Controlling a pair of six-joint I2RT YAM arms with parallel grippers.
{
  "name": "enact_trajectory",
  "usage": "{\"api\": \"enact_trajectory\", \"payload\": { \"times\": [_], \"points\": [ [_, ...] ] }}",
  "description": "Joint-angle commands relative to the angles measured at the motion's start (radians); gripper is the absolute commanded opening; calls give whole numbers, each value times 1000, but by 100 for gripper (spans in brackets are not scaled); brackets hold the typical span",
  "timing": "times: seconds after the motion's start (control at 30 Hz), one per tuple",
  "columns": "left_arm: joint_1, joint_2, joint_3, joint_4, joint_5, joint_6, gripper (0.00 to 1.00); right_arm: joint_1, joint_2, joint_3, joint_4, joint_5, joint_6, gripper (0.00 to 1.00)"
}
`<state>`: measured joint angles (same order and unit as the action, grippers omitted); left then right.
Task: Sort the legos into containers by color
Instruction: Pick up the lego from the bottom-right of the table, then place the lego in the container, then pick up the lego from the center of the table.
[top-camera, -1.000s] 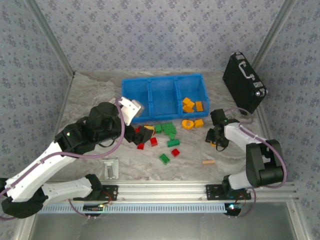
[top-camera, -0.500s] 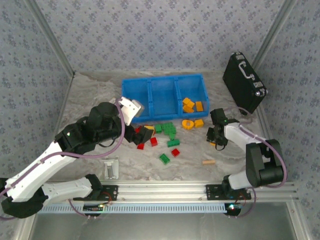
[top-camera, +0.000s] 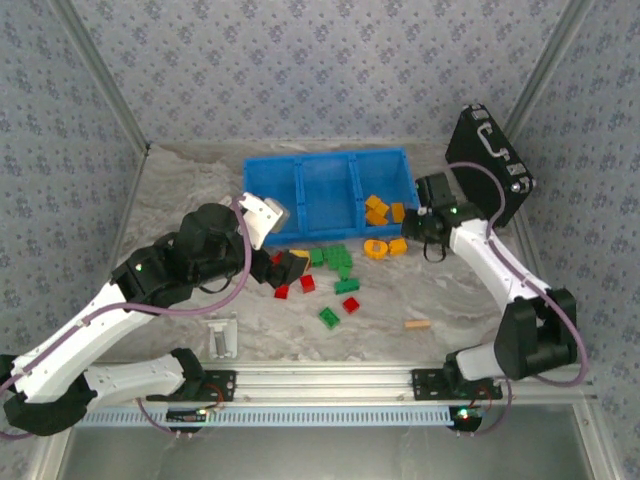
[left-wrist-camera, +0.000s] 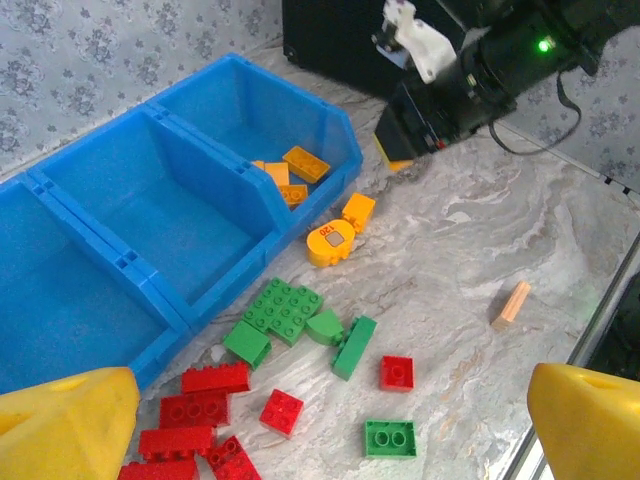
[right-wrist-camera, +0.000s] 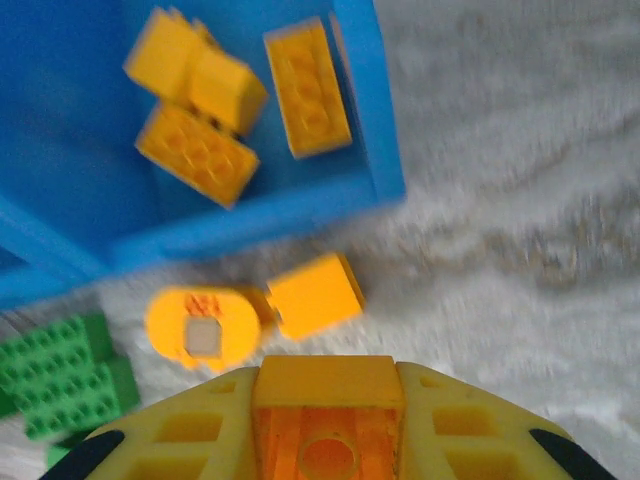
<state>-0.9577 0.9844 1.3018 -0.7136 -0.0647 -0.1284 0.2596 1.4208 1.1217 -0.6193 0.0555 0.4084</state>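
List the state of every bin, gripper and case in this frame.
left gripper: open, empty.
right gripper: shut on an orange brick, just outside the right bin.
right bin: holds orange bricks.
middle bin: empty.
left bin: empty where visible.
black case: closed, standing on edge.

Grey-blue floral-patterned walls (top-camera: 300, 60) on three sides; marbled grey-white tabletop (top-camera: 180, 190); aluminium rail (top-camera: 330, 378) along near edge.
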Motion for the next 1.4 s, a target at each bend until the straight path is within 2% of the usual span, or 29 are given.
{"api": "enact_trajectory", "payload": {
  "times": [0.0,0.3,0.4,0.5,0.57,0.63,0.83,0.93,1.03,1.2,1.37],
  "points": [
    [-8,-3,24,16,-16,10,100,-6,115,114,43,-1,-82,28],
    [-8,-10,15,-19,-65,14,100,-4,457,431,52,-31,-140,32],
    [-7,-7,18,-25,-73,18,100,-1,516,489,46,-33,-137,43],
    [-8,2,25,-30,-74,24,100,6,532,504,43,-28,-135,63],
    [-8,6,23,-27,-74,27,100,9,525,501,32,-17,-134,73],
    [-8,12,18,-24,-73,29,100,12,505,481,26,-18,-142,75],
    [-7,18,15,-21,-64,32,100,35,341,336,28,1,-162,79],
    [-7,11,9,-10,-66,37,100,50,252,251,41,-53,-136,78],
    [-7,10,9,-8,-63,42,100,83,190,179,37,-37,-88,77],
    [-6,5,4,-4,-53,39,100,119,148,80,42,16,-32,78],
    [-7,-7,-2,-6,-48,41,100,133,144,-4,76,8,-15,81]
  ]
}}
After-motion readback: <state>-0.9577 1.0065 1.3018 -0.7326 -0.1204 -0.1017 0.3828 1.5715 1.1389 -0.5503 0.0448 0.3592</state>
